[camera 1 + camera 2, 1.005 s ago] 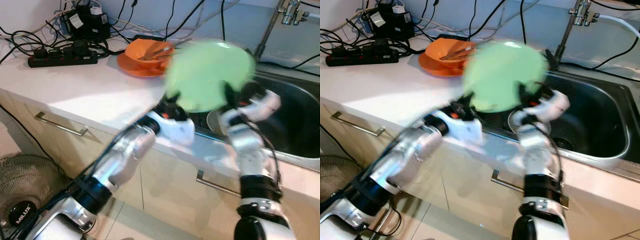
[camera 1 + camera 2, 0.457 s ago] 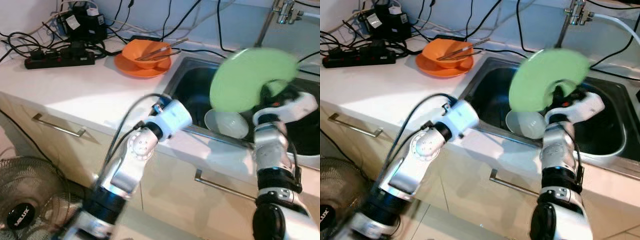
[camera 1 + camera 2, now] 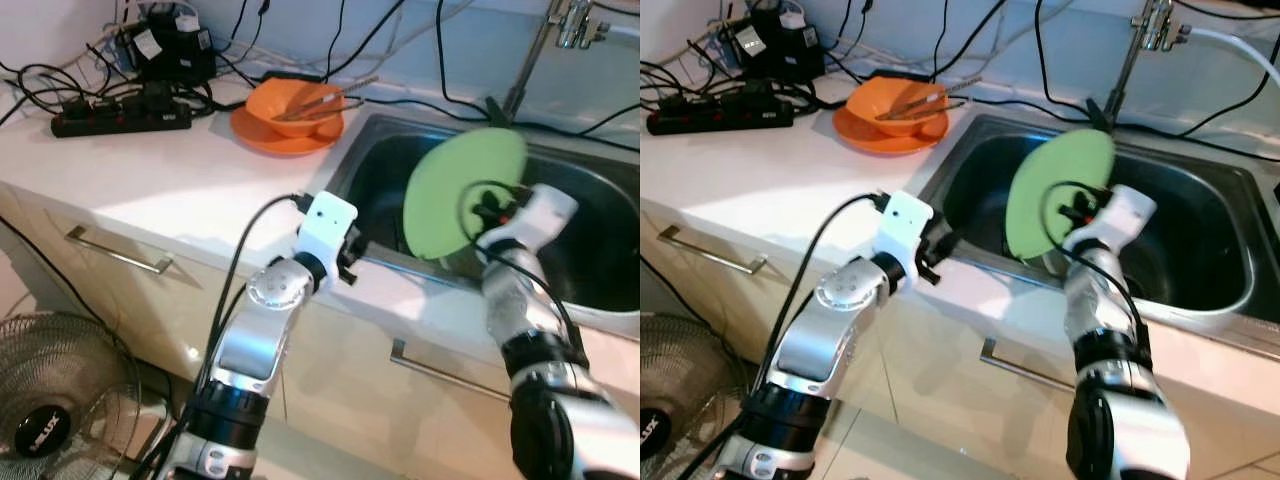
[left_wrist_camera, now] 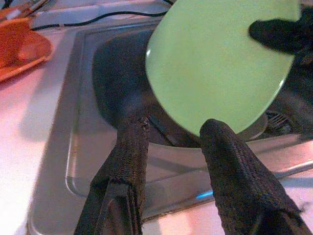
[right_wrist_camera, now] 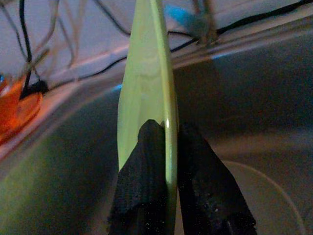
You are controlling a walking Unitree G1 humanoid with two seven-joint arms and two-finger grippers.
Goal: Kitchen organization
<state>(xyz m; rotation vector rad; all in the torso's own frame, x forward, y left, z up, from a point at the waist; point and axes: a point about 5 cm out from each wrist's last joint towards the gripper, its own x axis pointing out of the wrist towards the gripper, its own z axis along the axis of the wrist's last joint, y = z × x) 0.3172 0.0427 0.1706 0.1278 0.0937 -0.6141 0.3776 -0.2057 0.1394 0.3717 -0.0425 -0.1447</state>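
While the right hand [image 5: 164,147] pinches the rim of a green plate [image 3: 462,192] held on edge over the steel sink [image 3: 600,250] at centre right, where a pale dish [image 5: 264,196] lies, the left hand [image 4: 171,147] hovers open at the sink's near edge, and an orange bowl [image 3: 290,100] holding tongs [image 3: 325,98] sits on an orange plate [image 3: 262,133] on the desk [image 3: 150,170], upper centre.

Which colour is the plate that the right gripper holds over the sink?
The plate is light green, plain; the left wrist view shows it best.
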